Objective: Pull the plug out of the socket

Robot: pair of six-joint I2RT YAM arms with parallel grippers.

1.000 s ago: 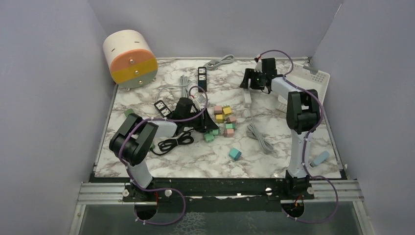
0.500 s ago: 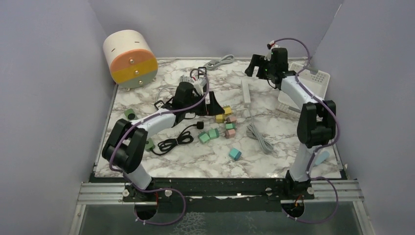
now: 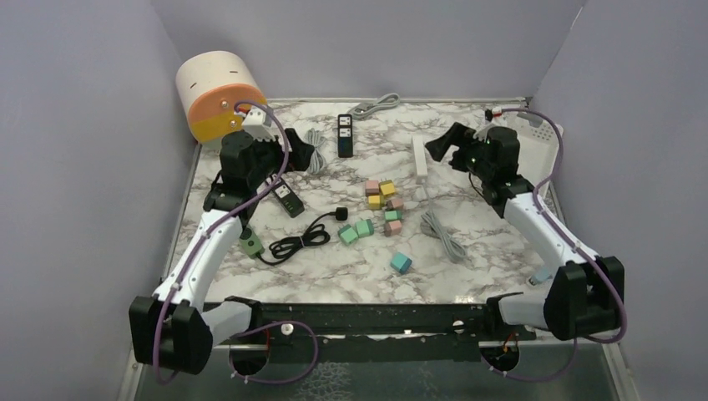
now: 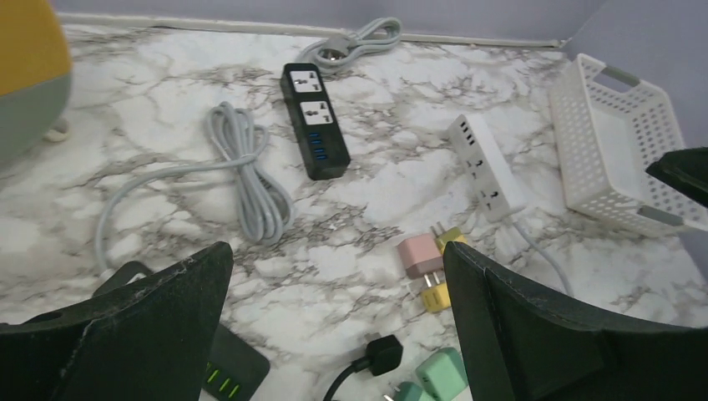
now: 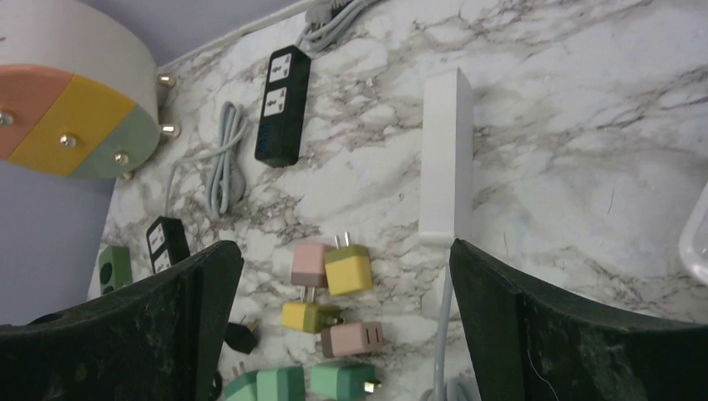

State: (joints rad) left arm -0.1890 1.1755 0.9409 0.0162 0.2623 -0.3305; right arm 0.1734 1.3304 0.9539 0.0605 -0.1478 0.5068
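Observation:
A black plug (image 3: 341,213) (image 4: 384,352) (image 5: 238,337) on a coiled black cable (image 3: 292,245) lies loose on the marble table, in no socket. A short black socket strip (image 3: 288,199) (image 4: 221,376) (image 5: 167,242) rests to its left, apart from it. My left gripper (image 3: 299,149) (image 4: 336,259) hangs open above the back left of the table, with nothing between its fingers. My right gripper (image 3: 441,149) (image 5: 346,251) is open and empty too, raised beside the white socket strip (image 3: 420,156) (image 4: 487,167) (image 5: 445,159).
Several coloured adapters (image 3: 382,205) (image 5: 342,267) lie mid-table, a teal one (image 3: 401,263) nearer. A second black strip (image 3: 345,134) (image 4: 313,121), grey cable bundles (image 3: 313,138) (image 3: 442,234), a green strip (image 3: 250,245), a drum (image 3: 221,98) and a white basket (image 3: 534,134) (image 4: 618,150) surround them.
Both grippers have opened wide. The left arm has lifted away from the table's middle to the back left; the right arm has risen above the back right. The black plug lies free.

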